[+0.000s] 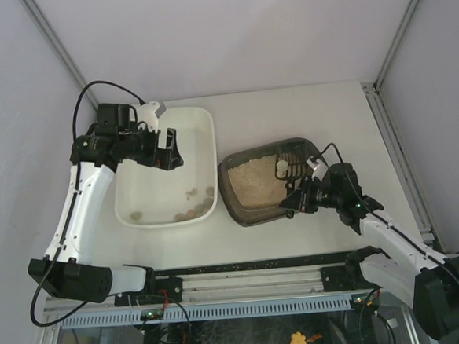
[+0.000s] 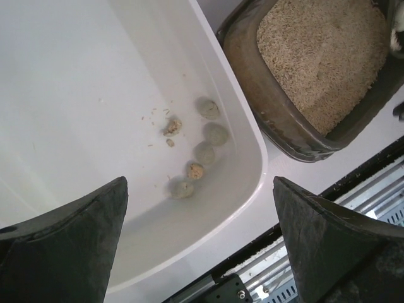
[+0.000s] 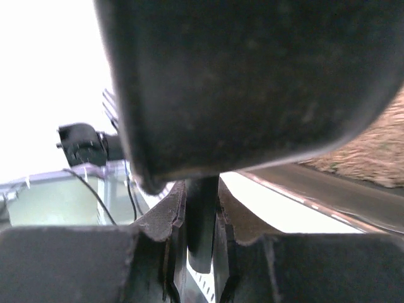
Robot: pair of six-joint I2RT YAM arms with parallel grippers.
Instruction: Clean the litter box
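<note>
While the right gripper [image 1: 298, 199] sits at the near right rim of the litter box [image 1: 238, 189], its fingers [image 3: 158, 233] are clamped on the thin dark handle of the scoop [image 1: 291, 168]. The scoop's slotted head is inside the box at its right end, with a pale lump [image 1: 281, 167] on it. The box lies on the table [image 1: 328, 118], tilted a little in plan, with beige litter [image 1: 254, 182] covering its floor. Just left of the box, almost touching it, is the white tub [image 1: 202, 123]. Several greyish clumps [image 2: 205, 153] lie in the tub's near end, closest to the box. Farther back and left of the box, the left gripper [image 1: 167, 151] hangs above the tub with its fingers [image 2: 88, 233] spread wide and nothing between them.
</note>
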